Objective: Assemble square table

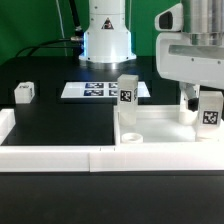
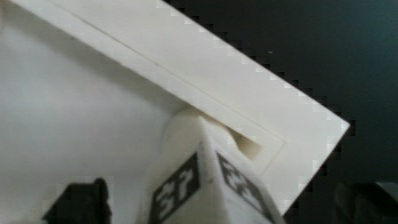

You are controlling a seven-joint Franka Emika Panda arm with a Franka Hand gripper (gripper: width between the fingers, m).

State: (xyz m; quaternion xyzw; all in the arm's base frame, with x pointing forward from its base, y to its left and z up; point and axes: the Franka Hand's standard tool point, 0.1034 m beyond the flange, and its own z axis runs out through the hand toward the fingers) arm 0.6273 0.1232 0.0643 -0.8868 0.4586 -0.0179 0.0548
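Fingers (image 2: pixel 79 202) parted, one clear of upright leg (image 1: pixel 210 113) on tabletop (image 1: pixel 165 136) corner.

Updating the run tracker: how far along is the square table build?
Done: two legs stand upright at the far corners of the tabletop. In hand: a third leg stands at a near corner, the end effector open around it, its finger clear of the leg. Left: a loose leg sits off the tabletop. Whether the standing legs are fully seated cannot be told.
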